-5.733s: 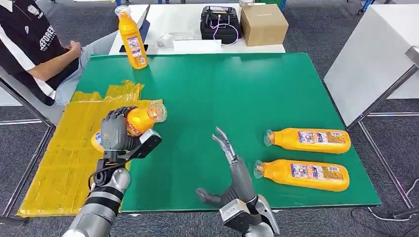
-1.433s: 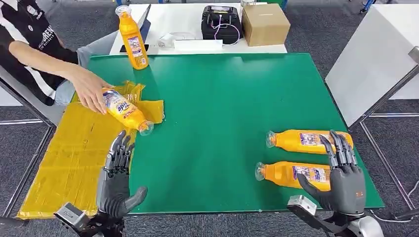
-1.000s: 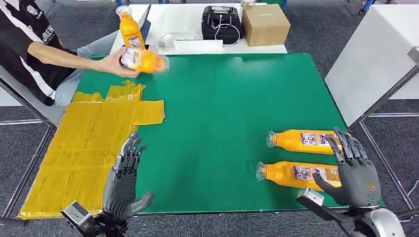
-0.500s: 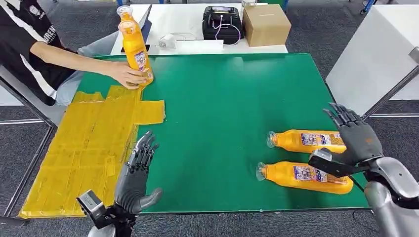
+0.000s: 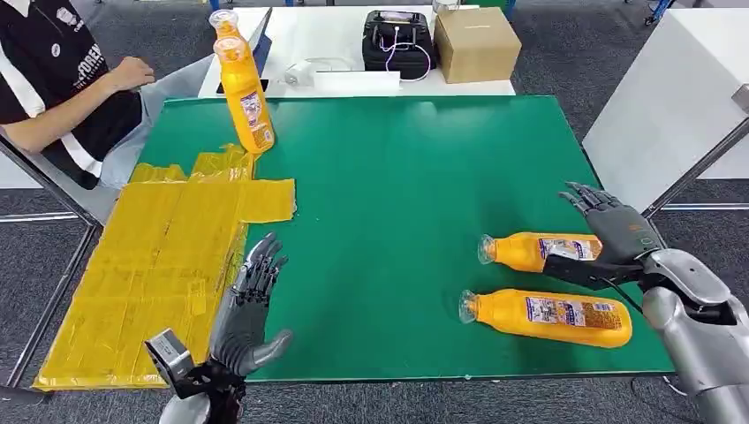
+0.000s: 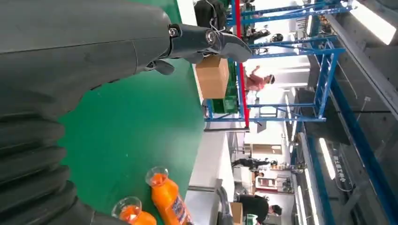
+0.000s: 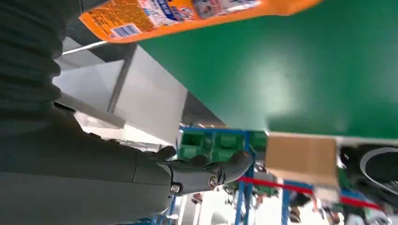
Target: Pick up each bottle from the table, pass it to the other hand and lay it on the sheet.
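Green felt covers the worktop [image 5: 397, 177], and both silver arms reach in over its near edge. The left hand [image 5: 243, 309] is raised at the near left, palm turned inward, fingers straight and spread, thumb sticking out toward the middle; it grasps nothing and hangs beside the near right edge of the yellow sheet [image 5: 150, 256]. The right hand [image 5: 618, 234] hovers at the far right end of the worktop, fingers fanned apart and pointing away from the robot, right above the base end of the farther lying bottle [image 5: 539, 250]. It grasps nothing; whether it touches that bottle I cannot tell.

There are four orange bottles in all. Two lie on their sides on the green to the right of the sheet, well apart from it, caps pointing toward it: the farther one under the right hand, and the nearer bottle [image 5: 548, 315] just beside it, closer to the robot. Two more stand upright at the far end of the sheet: the front standing bottle [image 5: 245, 97] on the green just past the sheet's far corner, and the back standing bottle [image 5: 226, 23] behind it.

The sheet is one crinkled yellow piece draped over the left side of the worktop, with no bottle on it.

A seated person [image 5: 53, 79] is left of the sheet's far end. Beyond the green lie one cardboard box [image 5: 472, 42] and one black case [image 5: 396, 40].
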You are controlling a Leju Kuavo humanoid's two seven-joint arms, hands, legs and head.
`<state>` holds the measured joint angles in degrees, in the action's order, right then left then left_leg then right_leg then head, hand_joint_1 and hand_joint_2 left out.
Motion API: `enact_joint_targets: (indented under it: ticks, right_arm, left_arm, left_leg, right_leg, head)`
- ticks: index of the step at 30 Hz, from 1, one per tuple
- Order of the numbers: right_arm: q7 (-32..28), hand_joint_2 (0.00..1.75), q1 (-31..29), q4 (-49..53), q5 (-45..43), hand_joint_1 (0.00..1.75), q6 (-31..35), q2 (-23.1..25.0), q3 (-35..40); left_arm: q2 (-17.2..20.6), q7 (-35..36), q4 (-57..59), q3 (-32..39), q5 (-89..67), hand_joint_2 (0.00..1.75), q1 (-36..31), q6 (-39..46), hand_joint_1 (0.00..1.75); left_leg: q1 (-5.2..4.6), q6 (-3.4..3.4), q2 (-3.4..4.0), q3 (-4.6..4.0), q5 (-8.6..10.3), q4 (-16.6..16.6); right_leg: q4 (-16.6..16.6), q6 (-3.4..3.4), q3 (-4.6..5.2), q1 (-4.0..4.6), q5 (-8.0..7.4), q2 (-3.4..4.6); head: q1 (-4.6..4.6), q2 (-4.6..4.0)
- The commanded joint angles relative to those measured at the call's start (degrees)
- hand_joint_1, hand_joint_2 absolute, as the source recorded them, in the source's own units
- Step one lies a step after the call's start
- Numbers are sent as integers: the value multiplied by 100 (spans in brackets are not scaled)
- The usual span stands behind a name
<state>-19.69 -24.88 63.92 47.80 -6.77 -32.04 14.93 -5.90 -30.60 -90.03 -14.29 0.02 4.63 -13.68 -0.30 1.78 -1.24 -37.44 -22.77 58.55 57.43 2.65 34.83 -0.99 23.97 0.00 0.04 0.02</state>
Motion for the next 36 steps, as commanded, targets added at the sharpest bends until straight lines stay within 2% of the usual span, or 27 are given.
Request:
enact_joint_targets:
  ticks: [1,2,3,7,9,10,13,16,17,18,20,24,31,32,33,36]
  right_arm:
    - [35,175,-814,-1460,-155,0,-170,-145,971]
    - [33,175,-827,-1486,-163,0,-170,-157,984]
    - [33,175,-827,-1486,-163,0,-170,-157,984]
    - [33,175,-827,-1486,-163,0,-170,-157,984]
    - [33,175,-827,-1486,-163,0,-170,-157,984]
    - [33,175,-827,-1486,-163,0,-170,-157,984]
    - [81,175,-921,-1669,-234,0,-248,-188,1112]
    - [53,175,-1038,-1912,-353,0,-334,-290,1277]
    - [38,175,-1058,-1940,-386,0,-382,-330,1297]
    - [23,175,-1072,-1953,-407,0,-413,-364,1312]
    - [3,175,-1088,-2043,-493,0,-418,-377,1366]
    - [34,175,-1075,-2286,-464,0,-169,-153,1412]
    - [58,175,-1353,-2816,-359,0,-143,233,1577]
    - [77,175,-1342,-2846,-348,0,-122,286,1591]
    - [96,175,-1324,-2938,-351,0,-63,381,1588]
    - [98,175,-1317,-2989,-338,0,-12,416,1596]
  left_arm:
    - [136,2,460,34,49,175,-263,2,0]
    - [134,2,467,28,53,175,-272,7,0]
    - [134,2,467,28,53,175,-272,7,0]
    - [134,2,467,28,53,175,-272,7,0]
    - [134,2,467,28,53,175,-272,7,0]
    - [134,2,467,28,53,175,-272,7,0]
    - [145,3,496,4,77,175,-313,15,0]
    - [156,4,522,-18,119,175,-353,20,0]
    - [160,1,522,-15,127,175,-362,24,0]
    - [164,-1,521,-10,133,175,-371,28,0]
    - [166,-4,545,-10,165,175,-393,28,0]
    - [167,7,590,-44,166,175,-399,26,0]
    - [186,9,653,-57,157,175,-438,25,0]
    - [180,9,660,-61,157,175,-449,24,0]
    - [178,5,691,-69,159,175,-479,20,0]
    - [176,6,700,-74,158,175,-492,20,0]
  left_leg:
    - [4,-6,12,17,-5,-4]
    - [15,-15,28,52,-20,-8]
    - [6,-8,14,25,-10,-3]
    - [3,-6,12,14,-6,-4]
    - [12,-13,26,42,-19,-3]
    - [4,-6,12,13,-6,-3]
    - [10,-11,24,32,-15,-2]
    - [1,-5,10,12,-5,-3]
    - [13,-15,27,46,-19,-4]
    - [3,-7,10,17,-7,-3]
    - [7,-9,14,24,-11,-1]
    - [6,-8,14,23,-9,-6]
    - [6,-7,22,19,-7,-5]
    - [16,-17,43,51,-19,-10]
    - [8,-9,23,24,-9,-6]
    - [9,-8,22,25,-9,-6]
  right_leg:
    - [-9,-6,-17,5,1,7]
    - [-24,-16,-56,18,9,15]
    - [-10,-8,-26,7,5,7]
    - [-8,-5,-15,4,1,6]
    - [-17,-13,-45,15,7,14]
    - [-7,-5,-13,5,1,5]
    - [-13,-11,-34,12,5,13]
    - [-6,-4,-11,2,1,4]
    - [-19,-14,-50,16,7,12]
    - [-7,-6,-18,4,3,2]
    - [-10,-9,-26,8,5,5]
    - [-14,-8,-26,8,2,7]
    - [-12,-7,-18,8,-1,15]
    - [-26,-16,-52,20,1,29]
    - [-15,-8,-25,11,-1,14]
    - [-15,-8,-26,11,0,14]
  head:
    - [2,0]
    - [0,0]
    - [0,0]
    - [0,0]
    - [0,0]
    - [2,0]
    - [2,0]
    - [0,0]
    - [2,0]
    - [0,0]
    - [0,0]
    - [0,0]
    - [0,0]
    - [0,0]
    - [2,0]
    - [0,0]
